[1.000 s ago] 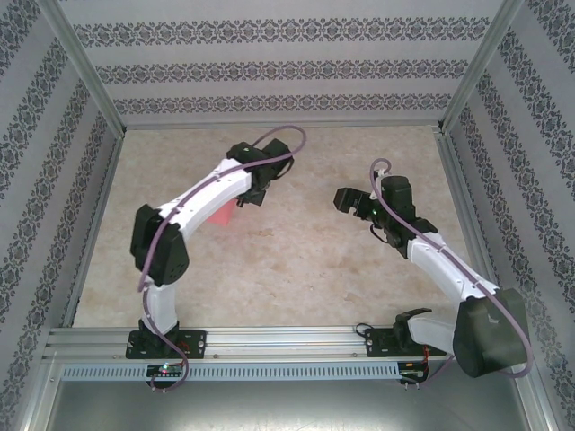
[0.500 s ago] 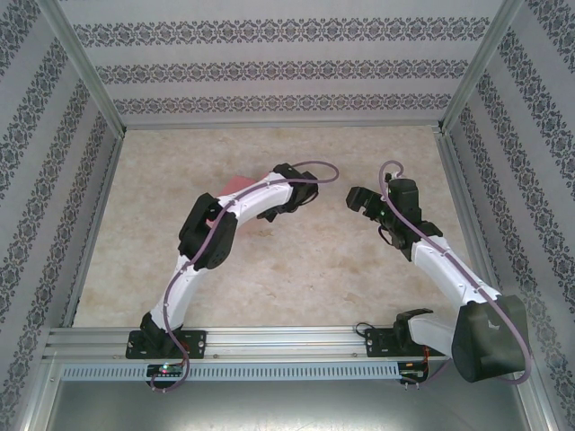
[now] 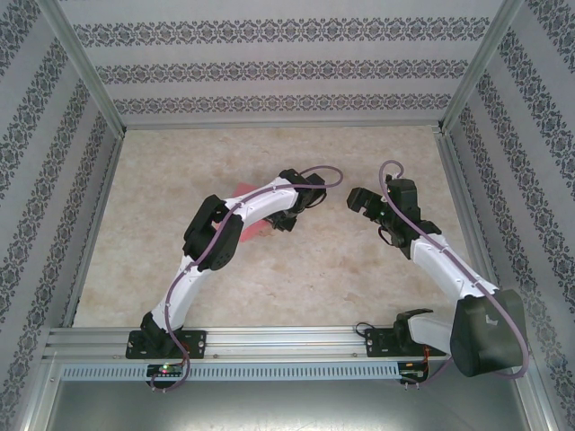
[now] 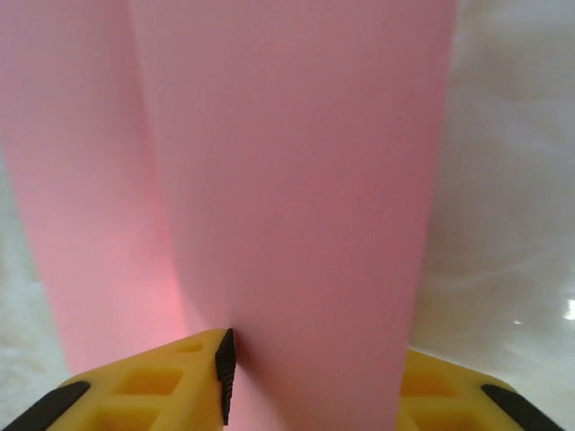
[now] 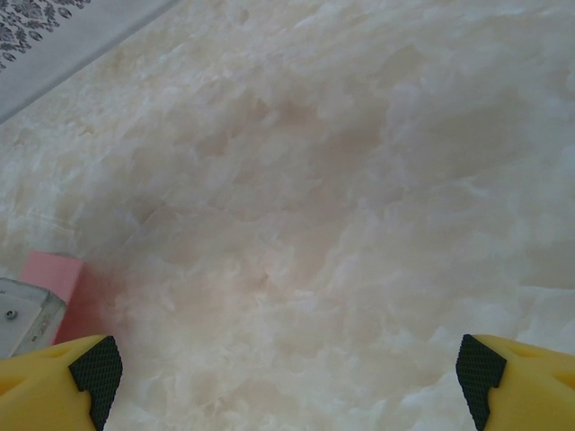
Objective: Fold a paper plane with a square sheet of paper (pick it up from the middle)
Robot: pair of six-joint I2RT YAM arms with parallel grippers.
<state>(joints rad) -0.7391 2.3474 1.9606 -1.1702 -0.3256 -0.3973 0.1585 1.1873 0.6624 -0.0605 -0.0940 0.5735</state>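
L gripper (image 4: pixel 314 364): yellow fingers part open, thin salmon-pink square sheet of paper (image 4: pixel 296 180) running up btwn them, bent along a soft lengthwise crease; can't tell if the pads pinch it at all. Sheet sits mid pale marbled table (image 3: pixel 359 296), under the L wrist. R gripper (image 5: pixel 292 386) gapes wide, empty, hovering near. Prob. step: letting the sheet down. Best approach: open fully first, then back off straight & slow so paper doesn't drag; R could pin an edge.

My left arm (image 3: pixel 256 199) and right arm (image 3: pixel 449 265) are white shells with black joints, each trailing a looping mauve cable (image 3: pixel 328 170). My right gripper (image 5: pixel 287 382) has yellow fingers (image 5: pixel 530 382) with black pads (image 5: pixel 97 368) at five and seven o'clock.
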